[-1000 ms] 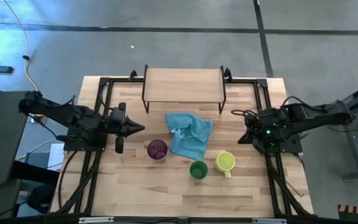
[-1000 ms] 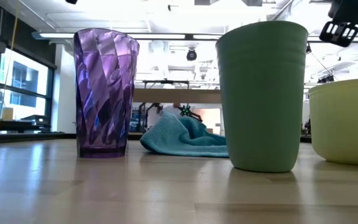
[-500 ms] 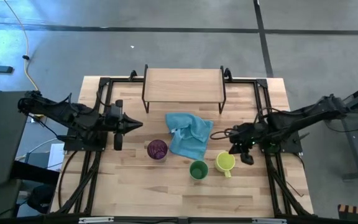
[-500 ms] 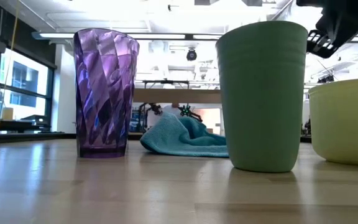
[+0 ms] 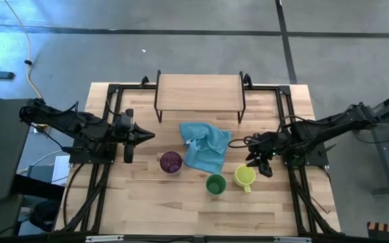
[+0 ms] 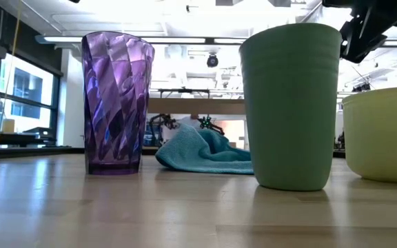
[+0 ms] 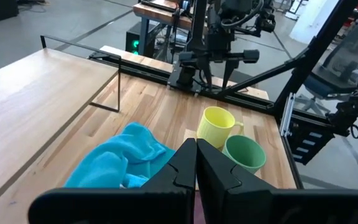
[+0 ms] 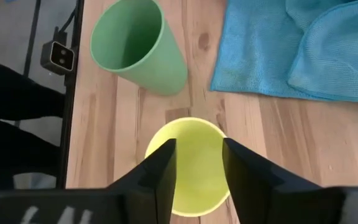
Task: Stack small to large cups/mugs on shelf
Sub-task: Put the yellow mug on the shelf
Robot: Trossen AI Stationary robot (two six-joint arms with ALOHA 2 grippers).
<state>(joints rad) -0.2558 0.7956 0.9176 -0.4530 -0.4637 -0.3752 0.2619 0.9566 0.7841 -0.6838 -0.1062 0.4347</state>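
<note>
A yellow-green mug (image 5: 245, 175) stands on its base near the table's right front, mouth up. My right gripper (image 5: 257, 162) hangs open just above it; in the right wrist view its gripper (image 8: 199, 144) frames the mug (image 8: 194, 186) without touching. In the low view this gripper (image 6: 360, 34) is well above the mug's rim. The green cup (image 5: 215, 183) stands upright to the mug's left, and the purple tumbler (image 5: 171, 162) farther left. The shelf (image 5: 199, 92) stands at the far middle. My left gripper (image 5: 147, 135) waits shut at the left, above the table.
A crumpled light blue cloth (image 5: 206, 145) lies between the shelf and the cups. Black arm frames run along the table's left and right sides. Bare wood lies along the near edge in front of the cups.
My right gripper has reached from the table's right edge toward the left and down, to a place over the yellow-green mug, and its fingers have opened. The cups, cloth and shelf have stayed put.
</note>
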